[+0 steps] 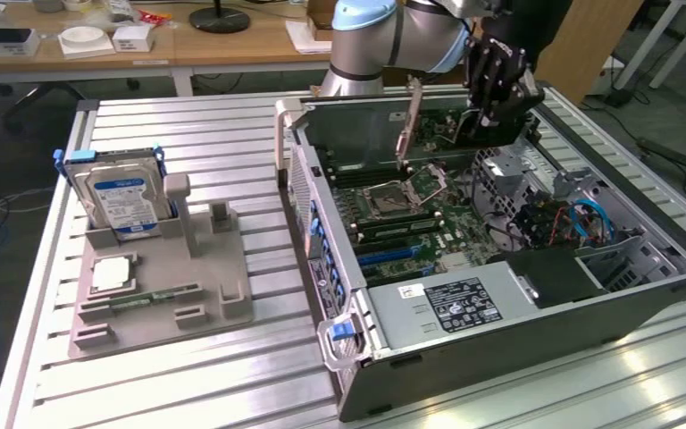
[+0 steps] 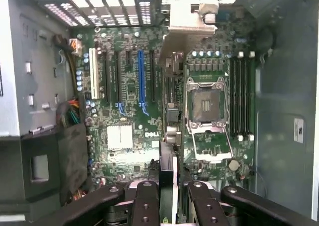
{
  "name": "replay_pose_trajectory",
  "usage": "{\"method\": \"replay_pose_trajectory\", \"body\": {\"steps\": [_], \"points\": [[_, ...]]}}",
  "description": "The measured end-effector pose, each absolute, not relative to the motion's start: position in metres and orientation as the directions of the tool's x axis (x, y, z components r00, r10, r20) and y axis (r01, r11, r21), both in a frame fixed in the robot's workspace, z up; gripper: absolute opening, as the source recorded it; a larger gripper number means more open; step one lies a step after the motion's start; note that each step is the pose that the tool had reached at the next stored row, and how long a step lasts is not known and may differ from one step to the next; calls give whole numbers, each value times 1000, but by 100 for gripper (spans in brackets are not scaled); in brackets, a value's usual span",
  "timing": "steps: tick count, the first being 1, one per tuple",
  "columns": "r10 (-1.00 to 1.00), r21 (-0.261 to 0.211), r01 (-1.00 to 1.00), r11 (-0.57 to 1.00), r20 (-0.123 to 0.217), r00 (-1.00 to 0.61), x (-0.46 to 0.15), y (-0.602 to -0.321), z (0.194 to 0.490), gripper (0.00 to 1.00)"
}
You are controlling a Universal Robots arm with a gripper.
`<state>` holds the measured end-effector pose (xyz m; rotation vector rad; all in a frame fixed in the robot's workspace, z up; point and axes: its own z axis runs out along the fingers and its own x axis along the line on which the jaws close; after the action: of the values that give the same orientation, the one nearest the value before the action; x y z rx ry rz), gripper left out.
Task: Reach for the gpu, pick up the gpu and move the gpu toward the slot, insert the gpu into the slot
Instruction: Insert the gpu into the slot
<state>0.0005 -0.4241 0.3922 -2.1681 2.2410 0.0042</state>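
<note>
Off the computer case [image 1: 534, 331] to the exterior view's left, well apart from it, a grey fixture tray [image 1: 218, 268] sits on the slatted table. It holds an upright hard drive [image 1: 122, 197] and a small processor chip [image 1: 140, 299] lying flat.

The case lies on its side with its panel off, and the motherboard [image 1: 409, 223] faces up inside it.

The arm [image 1: 379, 36] comes in from behind the case's far wall. Its wrist is bent so that the gripper [image 1: 496, 121] points down into the far end of the case, toward the exterior view's right.

The claw is pinched on the gpu [image 1: 445, 125]. In the wrist view the card [image 2: 167, 161] sits edge-on between the two black fingers [image 2: 147, 201], which are closed against its faces around the gripper's [image 2: 172, 186] midline.

From the claw the card runs toward the exterior view's left. Its silver bracket [image 1: 409, 125] is at the end away from the fingers and hangs close to the case's slotted back wall.

The gpu stands on edge and appears raised above the motherboard, not seated. From the wrist camera it lines up between the blue slot [image 2: 141, 76] and the CPU socket [image 2: 205, 104], beside the slot rather than over it.
</note>
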Motion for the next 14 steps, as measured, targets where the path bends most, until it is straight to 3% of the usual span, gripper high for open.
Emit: {"method": "replay_pose_trajectory", "body": {"steps": [14], "points": [[-1000, -10, -1000, 21, -18, -21, -10, -425, 383, 27]]}}
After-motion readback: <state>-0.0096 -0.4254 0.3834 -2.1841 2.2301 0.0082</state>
